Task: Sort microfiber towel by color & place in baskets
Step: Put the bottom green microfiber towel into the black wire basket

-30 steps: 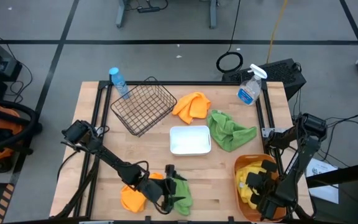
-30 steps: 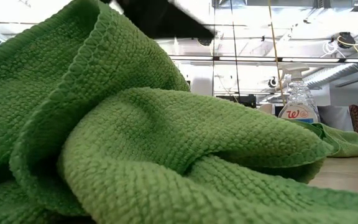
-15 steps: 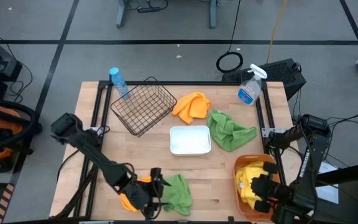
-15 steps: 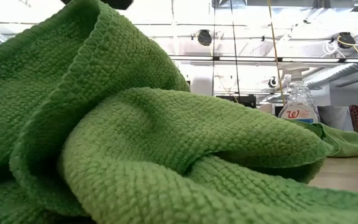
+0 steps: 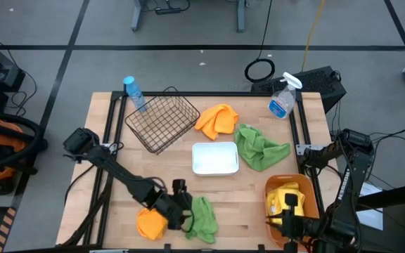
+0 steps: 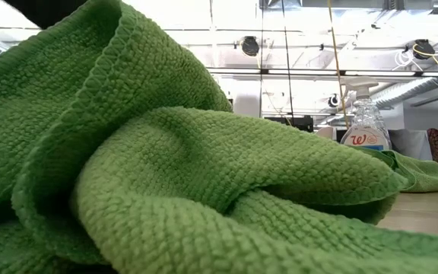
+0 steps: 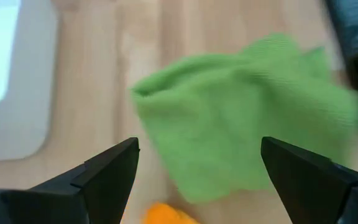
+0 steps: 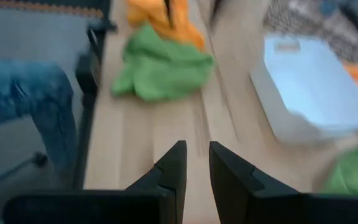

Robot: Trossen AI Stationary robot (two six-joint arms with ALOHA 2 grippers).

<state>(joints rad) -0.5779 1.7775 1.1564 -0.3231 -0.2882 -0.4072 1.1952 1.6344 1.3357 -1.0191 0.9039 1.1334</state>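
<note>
A green towel (image 5: 204, 218) lies crumpled on the table by the near edge, with an orange towel (image 5: 151, 223) to its left. My left gripper (image 5: 180, 204) hovers open just left of the green towel (image 7: 241, 137), touching nothing. The green towel (image 6: 204, 175) fills the low view. My right gripper (image 5: 290, 226) is slightly open and empty at the near end of the orange tub (image 5: 269, 188), which holds yellow towels (image 5: 285, 198). Another orange towel (image 5: 216, 119) and green towel (image 5: 259, 146) lie beside the white tray (image 5: 215, 157). The black wire basket (image 5: 162, 121) stands far left.
A clear spray bottle (image 5: 281, 102) stands at the far right corner and a blue-capped bottle (image 5: 133, 91) at the far left, behind the wire basket. Bare wood lies between the tray and the near towels. Black rails run along the table's left and right sides.
My left gripper has come off the near green towel, drawn back toward the table's left, then shifted a little toward the far edge; the towel stays where it was. My right gripper has pulled back from over the yellow towels toward the near edge.
</note>
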